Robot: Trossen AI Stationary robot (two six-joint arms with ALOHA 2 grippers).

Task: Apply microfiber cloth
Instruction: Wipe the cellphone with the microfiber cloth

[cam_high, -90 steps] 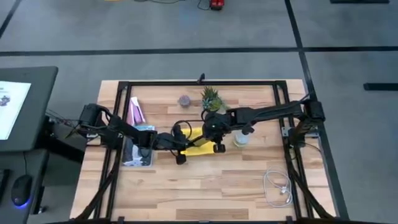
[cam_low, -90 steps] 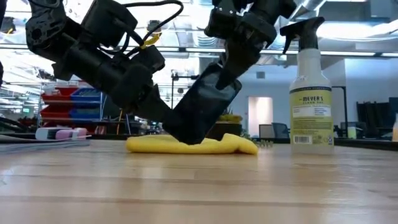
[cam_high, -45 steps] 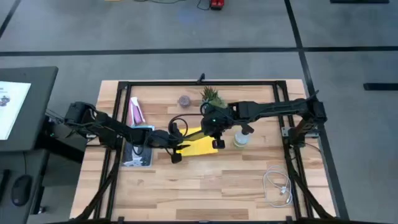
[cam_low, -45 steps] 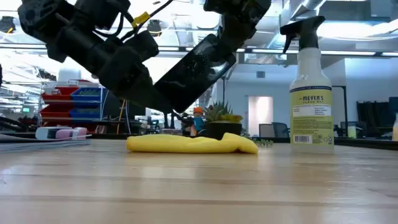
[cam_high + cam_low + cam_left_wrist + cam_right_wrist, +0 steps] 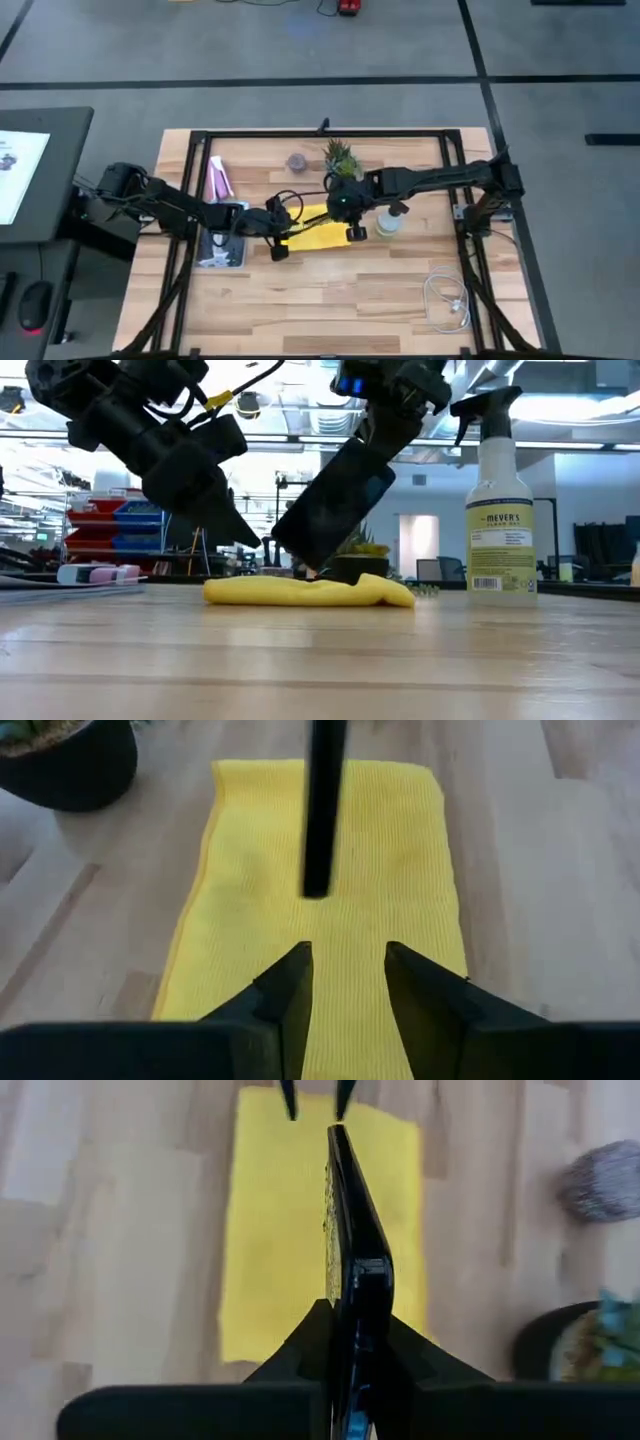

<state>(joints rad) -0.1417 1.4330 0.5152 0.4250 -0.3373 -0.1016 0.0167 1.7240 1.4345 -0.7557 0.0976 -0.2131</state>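
Right claw [image 5: 345, 1335] holds phone [image 5: 352, 1230]

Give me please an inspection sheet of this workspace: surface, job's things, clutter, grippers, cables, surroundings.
Surface: wooden table, black frame around it.
Job's things: microfiber cloth lies flat mid-table; black smartphone is held tilted above it, lower edge near the cloth.
Clutter: spray bottle, potted plant, pink item, small grey object, tray with packet.
Grippers: right gripper shut on the smartphone; left gripper open, empty, over the cloth.
Cables: white cable coiled on the table.
Surroundings: grey floor, desk beside the table; no person seen.
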